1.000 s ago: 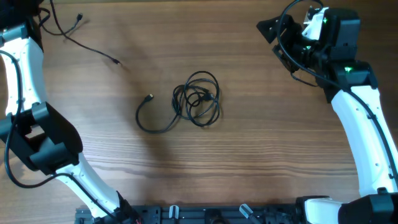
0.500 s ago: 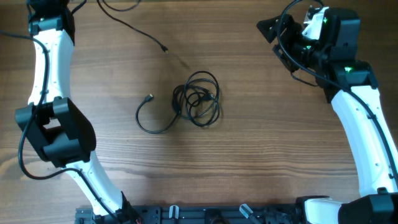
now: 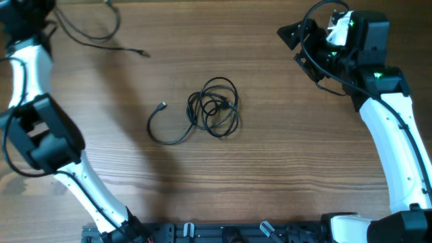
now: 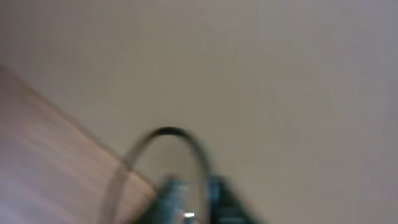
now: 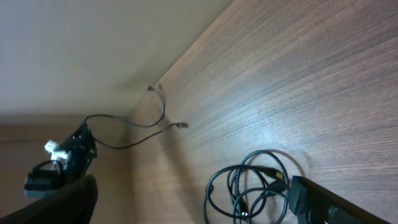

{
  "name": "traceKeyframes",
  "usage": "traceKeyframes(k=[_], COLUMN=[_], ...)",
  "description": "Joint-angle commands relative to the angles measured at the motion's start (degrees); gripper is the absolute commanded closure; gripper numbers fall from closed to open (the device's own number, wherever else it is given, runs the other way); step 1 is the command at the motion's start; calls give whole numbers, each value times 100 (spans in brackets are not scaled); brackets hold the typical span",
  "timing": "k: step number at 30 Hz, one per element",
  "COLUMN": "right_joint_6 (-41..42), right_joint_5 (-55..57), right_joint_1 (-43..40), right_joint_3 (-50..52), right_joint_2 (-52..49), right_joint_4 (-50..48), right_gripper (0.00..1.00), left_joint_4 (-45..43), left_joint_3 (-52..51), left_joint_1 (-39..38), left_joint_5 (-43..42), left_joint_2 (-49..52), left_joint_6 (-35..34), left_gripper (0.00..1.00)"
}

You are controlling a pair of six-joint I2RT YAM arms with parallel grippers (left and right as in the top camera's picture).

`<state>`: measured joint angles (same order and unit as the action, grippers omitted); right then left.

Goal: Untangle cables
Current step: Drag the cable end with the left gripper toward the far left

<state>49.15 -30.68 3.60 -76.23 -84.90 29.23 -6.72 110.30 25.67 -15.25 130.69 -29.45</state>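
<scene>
A tangled coil of thin black cables lies mid-table, with one strand curving left to a plug. It also shows in the right wrist view. A separate cable lies at the far left, one plug on the table. My left gripper is opening around the middle of this cable, lifted off the table. The left wrist view is blurred and shows a cable loop above the fingers. My right gripper is open and empty at the far right, well away from the coil.
The table's far edge runs close behind the separate cable. The left arm's elbow hangs over the table's left side. The right arm runs along the right side. A black rail lies at the front edge.
My left arm has swung at the far left and dragged the separate cable, whose free plugs have moved right, then partly back left. The coil and the right arm have not moved.
</scene>
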Motion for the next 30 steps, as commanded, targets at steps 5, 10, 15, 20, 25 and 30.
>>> traceKeyframes(k=[5, 10, 15, 20, 25, 30], right_joint_6=[-118, -120, -267, -267, -358, -420], right_joint_5=[-133, -140, -271, -271, -267, -267], right_joint_1=[46, 46, 46, 48, 48, 48], right_joint_3=[11, 11, 11, 11, 11, 11], right_joint_2=[-28, -28, -28, -28, -28, -28], right_joint_4=[-116, -107, -85, -83, 4, 15], right_gripper=[0, 0, 0, 0, 0, 0], left_joint_4=[1014, 1670, 2507, 3440, 3967, 4417], left_joint_3=[66, 66, 66, 66, 66, 66], left_joint_1=[848, 911, 857, 855, 852, 852], left_joint_5=[249, 249, 363, 507, 1762, 2581], left_joint_2=[13, 13, 15, 15, 15, -20], left_joint_6=[551, 551, 1128, 1128, 1099, 1102], left_gripper=[0, 0, 0, 0, 0, 0])
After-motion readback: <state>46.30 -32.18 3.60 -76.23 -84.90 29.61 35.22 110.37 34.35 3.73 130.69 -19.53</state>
